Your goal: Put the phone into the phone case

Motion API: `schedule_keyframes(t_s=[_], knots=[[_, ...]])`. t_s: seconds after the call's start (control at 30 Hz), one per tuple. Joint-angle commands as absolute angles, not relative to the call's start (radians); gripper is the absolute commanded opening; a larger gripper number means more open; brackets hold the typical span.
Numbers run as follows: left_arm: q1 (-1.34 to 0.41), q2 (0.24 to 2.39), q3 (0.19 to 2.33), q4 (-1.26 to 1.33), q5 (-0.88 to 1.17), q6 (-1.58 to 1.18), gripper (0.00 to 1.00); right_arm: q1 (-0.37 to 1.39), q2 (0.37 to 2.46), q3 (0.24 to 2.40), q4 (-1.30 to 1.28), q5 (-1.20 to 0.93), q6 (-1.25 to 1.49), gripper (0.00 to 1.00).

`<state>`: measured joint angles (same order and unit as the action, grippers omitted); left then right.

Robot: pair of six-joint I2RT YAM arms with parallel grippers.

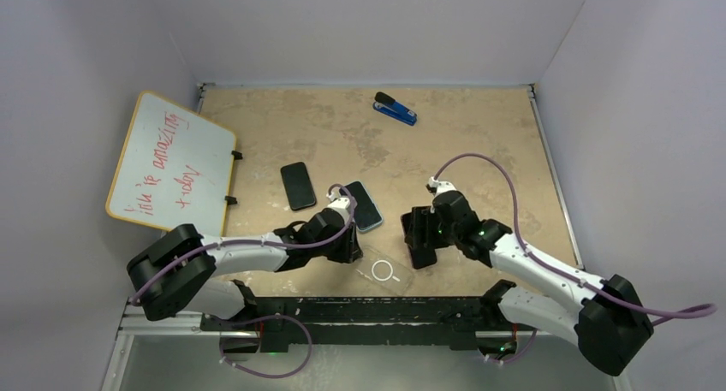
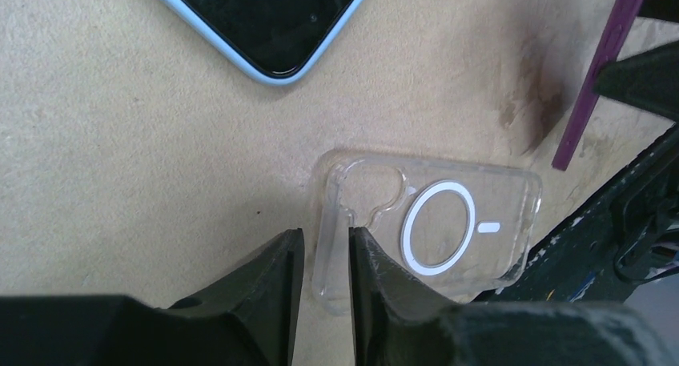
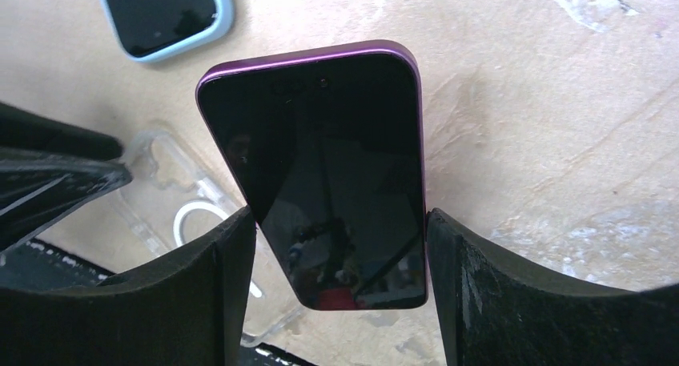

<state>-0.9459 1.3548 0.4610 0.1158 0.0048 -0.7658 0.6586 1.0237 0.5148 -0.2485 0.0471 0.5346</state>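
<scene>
Phone (image 3: pixel 312 142) grabbed, not in the case (image 2: pixel 496 198) yet

Left gripper (image 2: pixel 324 242) had its jaws barely apart around one case edge, couldn't tell if it was actually pinching; the case lay flat on the table (image 2: pixel 120 142). Right gripper (image 3: pixel 340 222) had the phone clamped by its sides, lifted just beside the case, so the whole fitting was left.

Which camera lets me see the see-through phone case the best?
The left wrist view: the clear case lies almost whole and close, its white ring plain. The top external view shows it small and faint. In the right wrist view a gripper finger hides part of it.
</scene>
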Motion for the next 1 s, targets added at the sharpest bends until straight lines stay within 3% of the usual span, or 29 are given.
schedule_keyframes(t_s=[0.0,0.2,0.97], knots=[[-0.953,1.389,0.482,0.135,0.021,-0.737,0.25,0.689,0.968,0.508,-0.189,0.024,0.546,0.34],[-0.953,1.351,0.492,0.07,0.003,-0.728,0.0,0.746,0.971,0.507,-0.146,0.002,0.548,0.33],[-0.952,1.212,0.5,-0.04,-0.068,-0.618,0.0,1.007,1.139,0.395,0.404,-0.021,0.476,0.31]])
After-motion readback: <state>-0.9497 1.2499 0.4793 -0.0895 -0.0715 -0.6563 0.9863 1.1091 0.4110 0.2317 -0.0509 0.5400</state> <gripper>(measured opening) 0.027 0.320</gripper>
